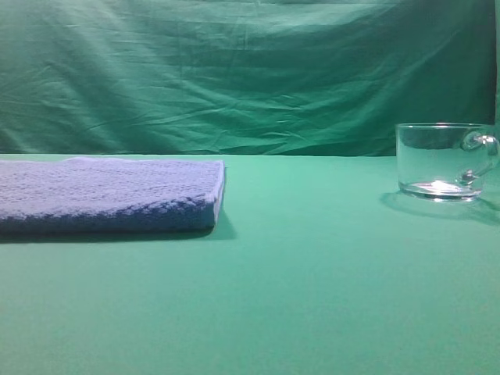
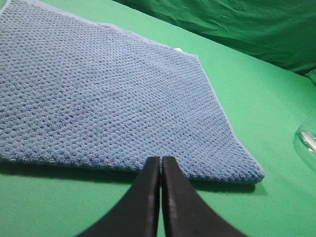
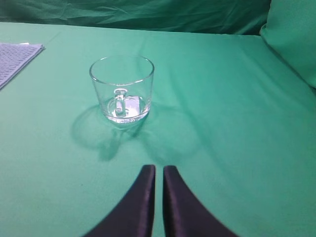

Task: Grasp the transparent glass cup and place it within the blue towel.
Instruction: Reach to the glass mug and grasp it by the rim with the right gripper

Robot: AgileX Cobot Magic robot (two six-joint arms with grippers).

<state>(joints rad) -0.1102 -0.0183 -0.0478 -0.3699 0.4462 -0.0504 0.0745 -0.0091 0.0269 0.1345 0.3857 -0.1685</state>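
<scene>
Right gripper (image 3: pixel 158 170) mine, jaws nearly together, empty | glass cup (image 3: pixel 122 89) upright on counter (image 3: pixel 222 123) ahead | left gripper (image 2: pixel 161 160) closed by blue towel (image 2: pixel 98 94)

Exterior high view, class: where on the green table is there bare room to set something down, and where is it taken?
Bare green table runs between the blue towel on the left and the transparent glass cup on the right, and across the whole front. The towel's top is also bare. Only the left part, under the towel, and the far right edge, around the cup, are taken.
</scene>
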